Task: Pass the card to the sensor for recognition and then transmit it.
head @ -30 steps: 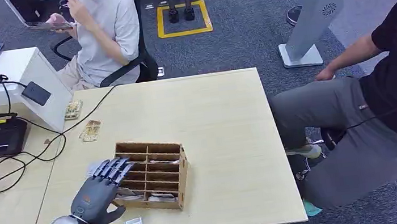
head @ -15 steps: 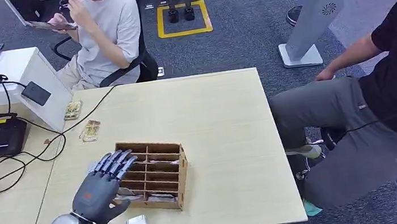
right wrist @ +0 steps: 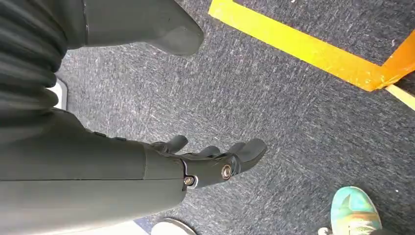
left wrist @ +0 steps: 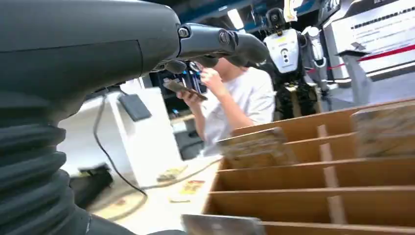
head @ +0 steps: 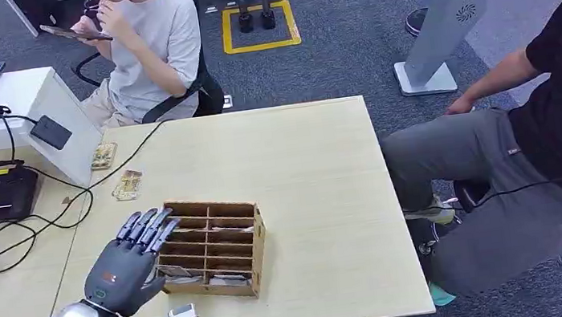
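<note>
The robot's left hand [head: 123, 263] hangs over the near-left corner of the wooden card box [head: 216, 247], its fingers [head: 148, 225] stretched out straight and apart, holding nothing. They point away from the robot and a little to its right, across the box's left column of slots. The cards [left wrist: 255, 147] stand on edge in those slots, just past and below the fingertips, with their long edges running along the box's width. In the left wrist view two cards poke up above the dividers, and a third pale one [left wrist: 222, 225] shows at the nearest row; I cannot say how many more lie deeper.

The right hand [right wrist: 210, 164] dangles beside the body over the grey carpet, fingers held out nearly straight, gripping nothing, well away from the desk [head: 321, 178]. So the left hand is plainly the nearer one, and it is rising and drawing back from the box.

The sensor is probably the dark pad [head: 51, 132] on the white slanted stand to the robot's left, well apart from the box. One box, one stand, two loose cards [head: 127, 184] lying flat near the stand, and two people seated nearby.
</note>
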{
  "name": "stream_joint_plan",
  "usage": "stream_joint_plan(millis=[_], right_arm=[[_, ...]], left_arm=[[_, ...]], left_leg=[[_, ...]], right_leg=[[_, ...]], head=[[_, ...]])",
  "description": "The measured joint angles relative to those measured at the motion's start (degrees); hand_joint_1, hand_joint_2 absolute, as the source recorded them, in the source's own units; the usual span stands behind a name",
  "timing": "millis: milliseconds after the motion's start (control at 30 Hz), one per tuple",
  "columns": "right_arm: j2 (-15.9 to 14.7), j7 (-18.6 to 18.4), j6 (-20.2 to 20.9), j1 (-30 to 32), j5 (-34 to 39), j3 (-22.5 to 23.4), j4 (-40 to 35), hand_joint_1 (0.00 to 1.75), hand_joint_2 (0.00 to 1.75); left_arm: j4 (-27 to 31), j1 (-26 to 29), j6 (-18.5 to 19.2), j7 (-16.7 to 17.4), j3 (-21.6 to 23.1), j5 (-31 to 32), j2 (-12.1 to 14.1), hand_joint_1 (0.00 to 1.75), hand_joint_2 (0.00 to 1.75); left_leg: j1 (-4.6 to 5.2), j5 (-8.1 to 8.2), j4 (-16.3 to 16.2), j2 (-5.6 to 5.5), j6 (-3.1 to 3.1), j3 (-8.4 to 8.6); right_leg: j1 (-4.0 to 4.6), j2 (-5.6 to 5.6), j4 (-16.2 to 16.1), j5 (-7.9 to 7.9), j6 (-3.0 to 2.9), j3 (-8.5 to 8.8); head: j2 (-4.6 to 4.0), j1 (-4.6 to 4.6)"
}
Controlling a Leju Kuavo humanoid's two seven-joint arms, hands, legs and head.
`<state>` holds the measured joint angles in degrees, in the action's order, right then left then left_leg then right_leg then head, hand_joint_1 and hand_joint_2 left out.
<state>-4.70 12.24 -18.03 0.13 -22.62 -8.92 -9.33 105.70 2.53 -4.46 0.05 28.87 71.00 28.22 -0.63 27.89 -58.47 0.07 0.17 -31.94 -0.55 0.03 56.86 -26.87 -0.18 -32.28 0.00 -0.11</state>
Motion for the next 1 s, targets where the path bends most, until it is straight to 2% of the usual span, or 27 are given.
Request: stream_joint_plan(millis=[133,267,567,867,1000], right_arm=[[0.00,0.02,-0.07,0.04,0.00,0.04,0.00,0.00,1.75],[0.00,0.22,-0.07,0.15,0.00,0.07,0.02,0.00,1.75],[0.00,0.22,-0.15,0.20,0.00,0.07,0.02,0.00,1.75],[0.00,0.42,0.02,0.20,-0.11,0.07,0.02,0.00,1.75],[0.00,0.42,0.02,0.19,-0.22,0.07,0.00,0.00,1.75]], left_arm=[[0.57,0.82,1.96,0.39,-1.46,2.70,3.63,0.00,1.75],[1.18,2.45,3.52,-0.09,-2.95,2.60,7.52,0.00,1.75],[2.73,4.45,5.29,-0.94,-4.44,1.13,12.13,0.00,1.75],[6.86,7.90,9.75,-6.71,-8.44,-12.82,19.12,0.00,1.75],[8.33,8.75,10.80,-7.96,-9.81,-15.83,20.81,0.00,1.75]], left_leg=[[-0.01,0.00,0.00,0.00,0.00,-0.01],[-0.01,0.00,0.00,0.01,0.00,0.00],[0.00,0.00,0.00,0.01,0.00,-0.03],[-0.02,0.00,0.00,0.00,0.00,-0.03],[-0.02,0.00,0.00,0.00,0.00,-0.04]], right_leg=[[0.02,0.00,0.01,0.00,0.00,0.00],[0.02,0.01,0.02,0.00,0.00,-0.01],[0.01,0.00,0.01,0.00,0.00,-0.01],[0.02,0.00,0.02,-0.01,-0.01,-0.02],[0.02,-0.01,0.02,-0.01,-0.01,-0.01]], head=[[0.00,0.00],[0.00,-0.02],[0.00,0.00],[0.00,0.00],[0.00,0.00]])
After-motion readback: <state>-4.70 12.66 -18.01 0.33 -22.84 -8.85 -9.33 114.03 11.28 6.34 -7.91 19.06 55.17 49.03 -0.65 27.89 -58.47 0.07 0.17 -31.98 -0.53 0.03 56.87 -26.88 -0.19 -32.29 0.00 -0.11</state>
